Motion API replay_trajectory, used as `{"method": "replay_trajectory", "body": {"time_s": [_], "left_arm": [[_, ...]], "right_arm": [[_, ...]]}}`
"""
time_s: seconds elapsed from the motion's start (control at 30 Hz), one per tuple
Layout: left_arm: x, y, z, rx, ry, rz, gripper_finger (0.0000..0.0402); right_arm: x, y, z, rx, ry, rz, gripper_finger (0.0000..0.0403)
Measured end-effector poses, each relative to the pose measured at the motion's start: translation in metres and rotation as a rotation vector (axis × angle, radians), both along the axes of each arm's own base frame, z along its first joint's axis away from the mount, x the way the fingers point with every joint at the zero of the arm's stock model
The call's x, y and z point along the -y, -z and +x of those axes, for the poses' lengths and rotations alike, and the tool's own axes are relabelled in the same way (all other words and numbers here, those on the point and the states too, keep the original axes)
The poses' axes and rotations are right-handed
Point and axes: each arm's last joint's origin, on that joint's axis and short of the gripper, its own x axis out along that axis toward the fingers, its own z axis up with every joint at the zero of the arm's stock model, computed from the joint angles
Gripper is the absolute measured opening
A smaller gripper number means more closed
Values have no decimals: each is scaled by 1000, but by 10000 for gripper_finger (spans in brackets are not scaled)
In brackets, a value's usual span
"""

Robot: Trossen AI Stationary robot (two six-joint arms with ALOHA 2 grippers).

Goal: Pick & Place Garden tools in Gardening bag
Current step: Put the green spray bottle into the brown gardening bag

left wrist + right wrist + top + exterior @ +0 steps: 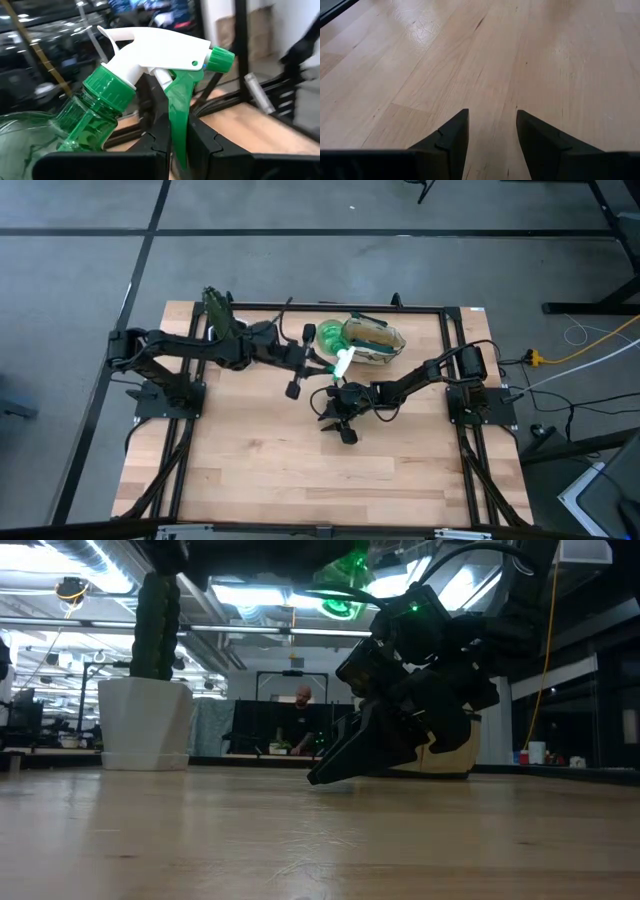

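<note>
Near the upper middle of the high view, the left claw [322,362] was pinched on a green-and-white spray bottle [335,345], holding it in the air just beside the gardening bag [376,340]. From the left wrist view the bottle [100,115] showed a translucent green plastic body, a ribbed green collar, a smooth white moulded spray head with a small green nozzle cap, and a long green trigger hanging down between the two dark fingers [155,145], which pressed against it from either side.

The bag was a soft beige canvas tote with dark green trim, slumped and oval at its mouth, lying at the upper centre of the pale wooden plank surface [260,450]. In the low view only a beige strip of it [452,755] showed behind the dark arm, right of centre.

The right claw [340,420] sat low over the middle of the surface, below the bag in the high view. Its two blunt, wedge-shaped black fingers [451,137] stood spread apart with nothing between them, bare wood grain showing in the gap.

At the upper left of the surface stood a cactus [218,308] in a white pot [145,723], a smooth faceted tub with a tall green column rising from it in the low view. Beyond the surface, mid-frame in the low view, a person [300,725] sat at a desk.
</note>
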Motion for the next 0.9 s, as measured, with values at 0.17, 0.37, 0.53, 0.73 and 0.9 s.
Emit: {"method": "replay_trajectory", "body": {"time_s": [0.17, 0.37, 0.53, 0.73, 0.9], "left_arm": [[9, 3, 3, -29, -183, 55, 28], [5, -11, 9, -127, -305, 40, 28], [4, -27, 12, -141, -349, 17, 28], [1, -35, 13, -148, -419, -19, 28], [0, -29, 17, -165, -446, -89, 28]], "right_arm": [[0, 0, 0, 0, 0, 0, 167], [0, 0, 0, 0, 0, 0, 167], [0, 0, 0, 0, 0, 0, 167], [0, 0, 0, 0, 0, 0, 167], [0, 0, 0, 0, 0, 0, 167]]}}
